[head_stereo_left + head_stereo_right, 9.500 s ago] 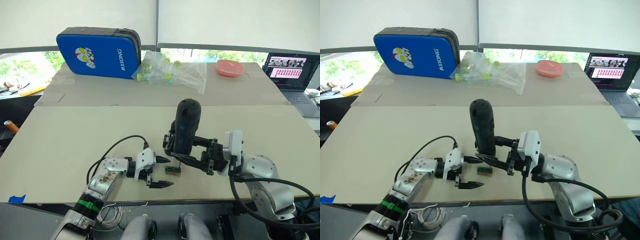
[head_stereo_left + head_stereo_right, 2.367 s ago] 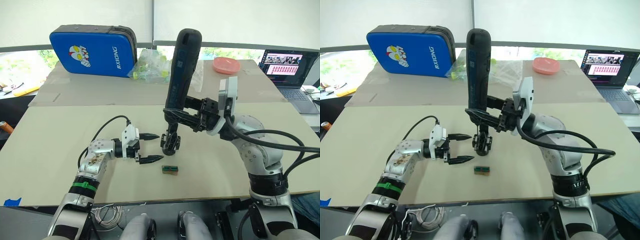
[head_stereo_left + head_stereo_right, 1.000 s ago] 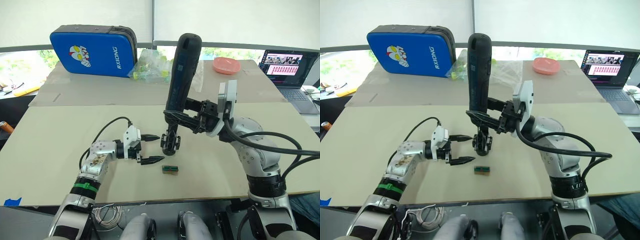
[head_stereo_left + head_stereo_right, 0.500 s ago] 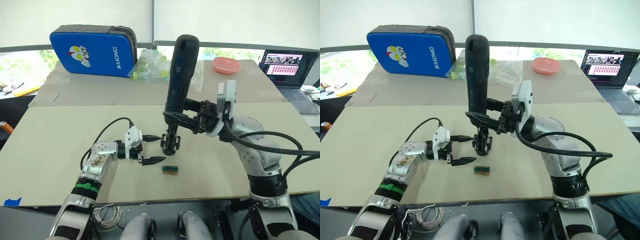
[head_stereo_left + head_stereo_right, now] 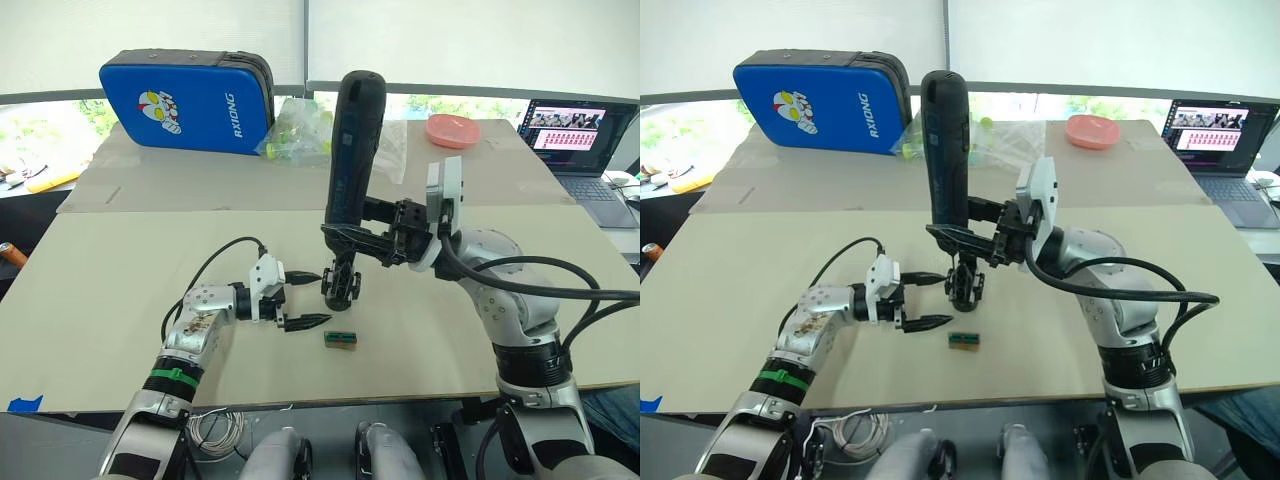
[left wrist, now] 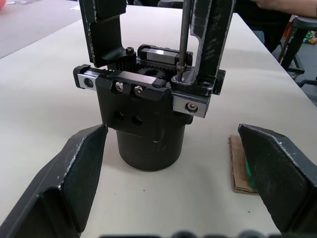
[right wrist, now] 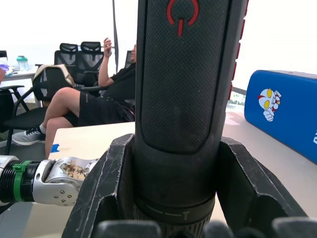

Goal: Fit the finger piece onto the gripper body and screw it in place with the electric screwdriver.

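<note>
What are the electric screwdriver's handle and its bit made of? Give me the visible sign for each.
Electric screwdriver: the handle looks like matte black plastic or rubber, judging by its fine dotted grip texture and red power symbol. Its bit looks like bare steel: a thin grey shaft with a dull metallic sheen, resting on the gripper body.

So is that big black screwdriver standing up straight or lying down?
Upright: the electric screwdriver, clamped in the right gripper, points its bit down onto the gripper body.
</note>
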`<control>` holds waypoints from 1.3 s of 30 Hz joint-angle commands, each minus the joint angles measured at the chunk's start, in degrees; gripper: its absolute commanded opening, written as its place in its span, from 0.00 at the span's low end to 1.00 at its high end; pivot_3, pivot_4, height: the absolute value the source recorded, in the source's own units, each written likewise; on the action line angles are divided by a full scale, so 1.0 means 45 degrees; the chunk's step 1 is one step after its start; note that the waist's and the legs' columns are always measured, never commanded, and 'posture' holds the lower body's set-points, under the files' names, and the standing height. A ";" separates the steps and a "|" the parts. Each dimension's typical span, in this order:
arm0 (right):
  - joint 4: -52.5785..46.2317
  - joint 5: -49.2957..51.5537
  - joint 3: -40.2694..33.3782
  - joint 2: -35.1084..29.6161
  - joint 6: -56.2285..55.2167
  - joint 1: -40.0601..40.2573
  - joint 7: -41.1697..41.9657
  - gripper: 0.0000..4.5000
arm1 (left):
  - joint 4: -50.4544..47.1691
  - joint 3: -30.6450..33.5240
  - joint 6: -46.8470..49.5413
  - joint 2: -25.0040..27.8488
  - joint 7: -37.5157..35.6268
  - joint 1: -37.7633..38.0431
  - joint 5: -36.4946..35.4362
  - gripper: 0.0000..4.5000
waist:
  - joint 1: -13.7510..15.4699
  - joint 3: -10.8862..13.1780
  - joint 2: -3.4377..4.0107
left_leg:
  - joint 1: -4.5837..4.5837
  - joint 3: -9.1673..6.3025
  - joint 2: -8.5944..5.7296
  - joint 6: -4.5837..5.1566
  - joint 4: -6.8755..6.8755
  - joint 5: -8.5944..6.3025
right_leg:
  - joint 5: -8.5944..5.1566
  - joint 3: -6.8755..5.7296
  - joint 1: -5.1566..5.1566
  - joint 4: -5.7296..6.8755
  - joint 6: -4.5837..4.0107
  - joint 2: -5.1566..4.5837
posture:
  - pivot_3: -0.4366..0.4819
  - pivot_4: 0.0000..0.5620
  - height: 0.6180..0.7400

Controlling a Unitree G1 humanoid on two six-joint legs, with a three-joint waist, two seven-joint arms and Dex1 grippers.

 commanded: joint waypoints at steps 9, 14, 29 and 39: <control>-0.0268 0.0137 -0.0175 0.0222 -0.0264 -0.0416 -0.0029 0.42 | 0.0587 -0.0310 -0.0318 -0.0275 0.0856 -0.0278 0.0855 1.00 | 0.0001 0.0000 0.0000 | 0.0000 0.0000 -0.0001 0.0001 -0.0001 0.0000 | 0.0000 -0.0002 0.0001 0.0000 0.0000 0.0002 | 0.48 0.27 1.00; -0.0319 0.0103 -0.0135 0.0210 -0.0264 -0.0389 -0.0025 0.42 | 0.1255 -0.0424 -0.0479 -0.0546 0.0570 -0.0593 0.0951 1.00 | 0.0009 0.0000 0.0000 | 0.0000 0.0000 -0.0001 0.0001 0.0000 -0.0001 | 0.0000 -0.0004 0.0001 0.0000 0.0001 0.0000 | 0.48 0.27 1.00; -0.0311 -0.0021 -0.0103 0.0228 -0.0309 -0.0424 -0.0012 0.42 | 0.3720 -0.0621 -0.1559 -0.1543 0.0282 -0.2038 0.1577 1.00 | 0.0004 0.0000 -0.0001 | 0.0000 0.0000 -0.0001 0.0060 0.0001 -0.0030 | 0.0001 -0.0008 0.0003 0.0000 0.0001 -0.0006 | 0.48 0.27 1.00; -0.0405 -0.0040 -0.0138 0.0170 -0.0279 -0.0357 -0.0046 0.42 | 0.4839 -0.0727 -0.2128 -0.1903 0.0445 -0.2494 0.2140 1.00 | 0.0018 0.0000 -0.0001 | 0.0000 0.0000 -0.0003 0.0067 0.0005 -0.0040 | 0.0001 -0.0008 0.0009 0.0000 0.0002 -0.0020 | 0.48 0.27 1.00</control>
